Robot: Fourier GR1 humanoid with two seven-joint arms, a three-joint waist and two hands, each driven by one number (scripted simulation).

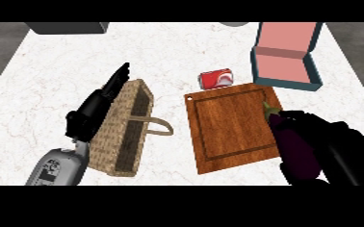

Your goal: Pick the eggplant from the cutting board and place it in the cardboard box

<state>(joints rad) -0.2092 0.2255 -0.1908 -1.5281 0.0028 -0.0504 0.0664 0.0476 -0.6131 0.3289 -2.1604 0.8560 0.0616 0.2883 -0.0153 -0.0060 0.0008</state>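
The eggplant (pixel 295 144) is lying in the right hand (pixel 334 146), at the cutting board's (pixel 231 127) right edge; its fingers are curling round it. The left hand (pixel 99 103) is resting open beside the wicker basket (pixel 128 130); the cardboard box (pixel 288 53) is sitting beyond the right hand.

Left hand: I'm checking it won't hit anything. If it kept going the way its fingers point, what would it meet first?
The left hand points up and slightly right, alongside the wicker basket. Beyond its fingertips lies only bare counter, so the way looks free, though its height is unclear.
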